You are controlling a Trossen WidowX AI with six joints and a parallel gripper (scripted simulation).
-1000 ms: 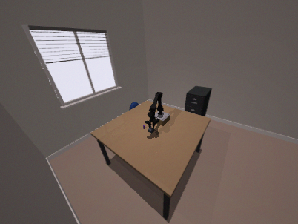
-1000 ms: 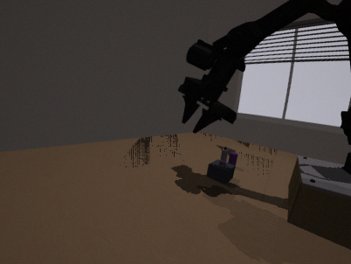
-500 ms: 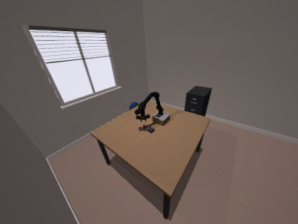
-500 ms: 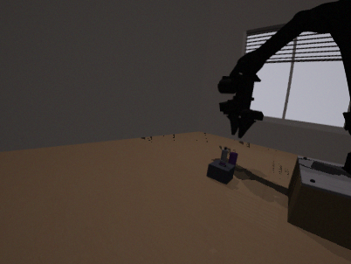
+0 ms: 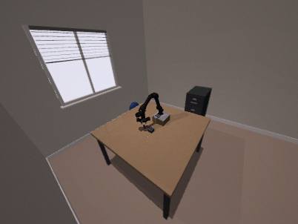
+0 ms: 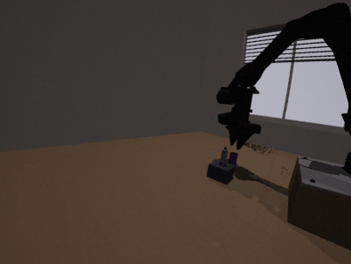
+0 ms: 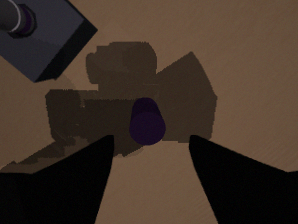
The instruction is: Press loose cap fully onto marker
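The purple cap (image 5: 144,127) (image 6: 233,158) (image 7: 147,129) stands upright on the table beside the holder block. The dark grey holder block (image 5: 151,130) (image 6: 220,172) (image 7: 47,45) is at the upper left in the wrist view. The light grey marker (image 6: 224,156) (image 7: 7,17) stands upright in the block with its tip uncovered. My gripper (image 5: 144,123) (image 6: 236,146) (image 7: 152,141) is open and empty, pointing down above the cap. In the wrist view the cap shows between and slightly beyond the fingertips, nearly centred.
The arm's base stands on a box (image 5: 161,119) (image 6: 319,205) on the wooden table (image 5: 163,156) (image 6: 109,197). The marker and block are close beside the cap. A dark filing cabinet (image 5: 195,101) stands on the floor behind the table.
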